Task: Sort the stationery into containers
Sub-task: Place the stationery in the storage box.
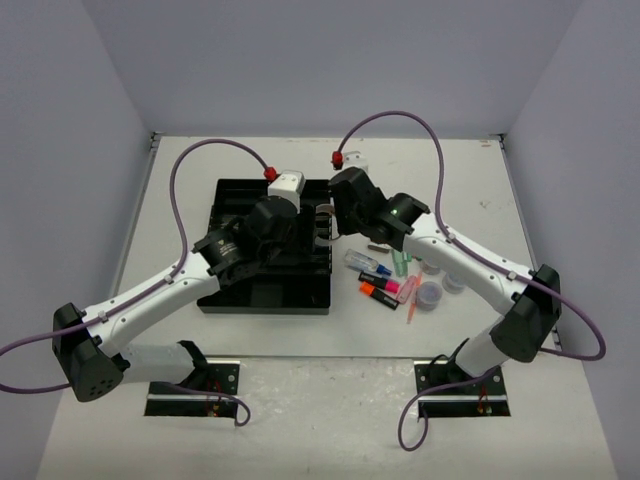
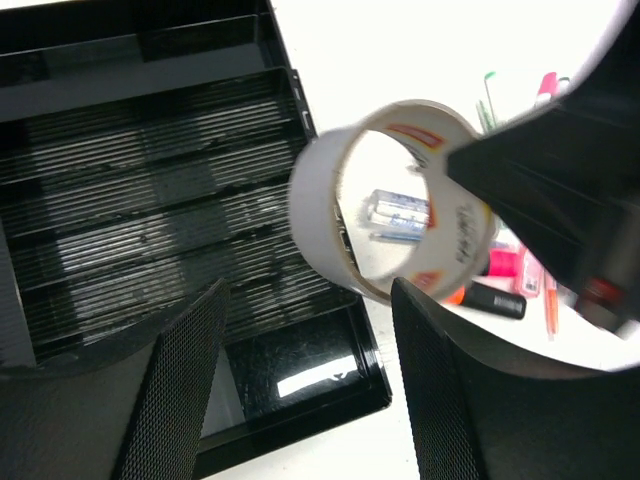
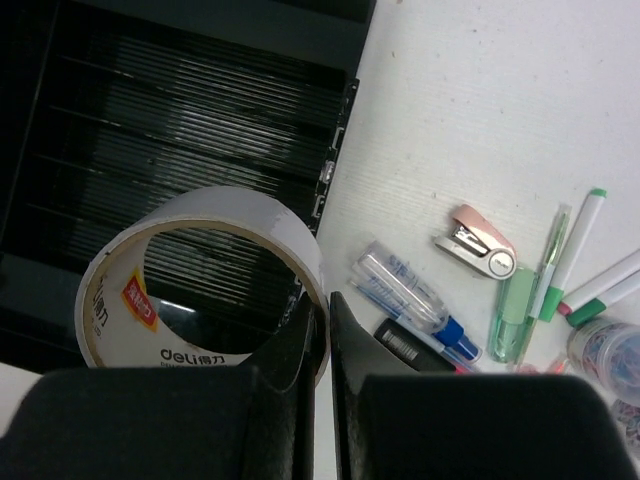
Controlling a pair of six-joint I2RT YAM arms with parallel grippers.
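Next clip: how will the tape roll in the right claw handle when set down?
The tape roll looks stiff: the right claw pinches its wall, yet the ring shows no dent. It is hollow, so probably light. Set on its curved edge it would likely roll; laid flat in the tray it should stay put.

1 tape roll (image 3: 250, 215), 1 tray (image 1: 260, 295), 1 stapler (image 3: 478, 243), 1 blue-cap tube (image 3: 400, 283), approx 3 highlighters (image 1: 377, 294), 3 tubs (image 1: 428, 295).

White table (image 1: 300, 160) carries the black organiser tray (image 1: 265, 292) on the left; highlighters (image 1: 379, 289), pens (image 1: 412, 306), tube (image 1: 366, 263) and tubs (image 1: 429, 294) lie scattered to its right.
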